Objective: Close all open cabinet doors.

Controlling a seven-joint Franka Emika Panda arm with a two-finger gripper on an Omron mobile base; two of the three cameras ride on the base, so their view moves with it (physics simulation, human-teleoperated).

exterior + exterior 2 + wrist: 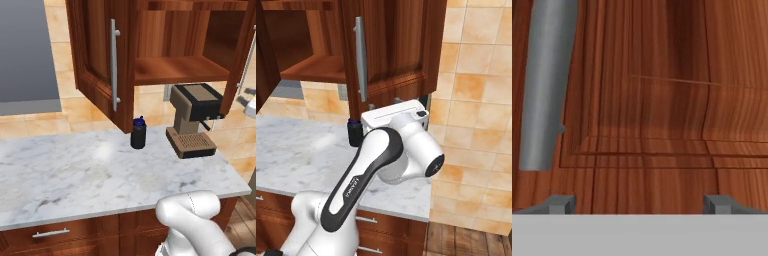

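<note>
Two cabinet doors [102, 60] [388, 47] hang open above the marble worktop [75, 175]. Under them stand a dark bottle [138, 133] and coffee machine [192, 120]. Hand [640, 202] fingers apart, facing a door.

Two upper cabinet doors, both open, swung out over the counter. Left door [102, 60]: reddish-brown glossy wood w/ raised panel, long vertical silver bar handle [115, 65] near its free edge. Right door [391, 47]: same wood and same handle [361, 59]. Hand view: right door's panel [657, 100] very close, handle [547, 85] at left.
</note>
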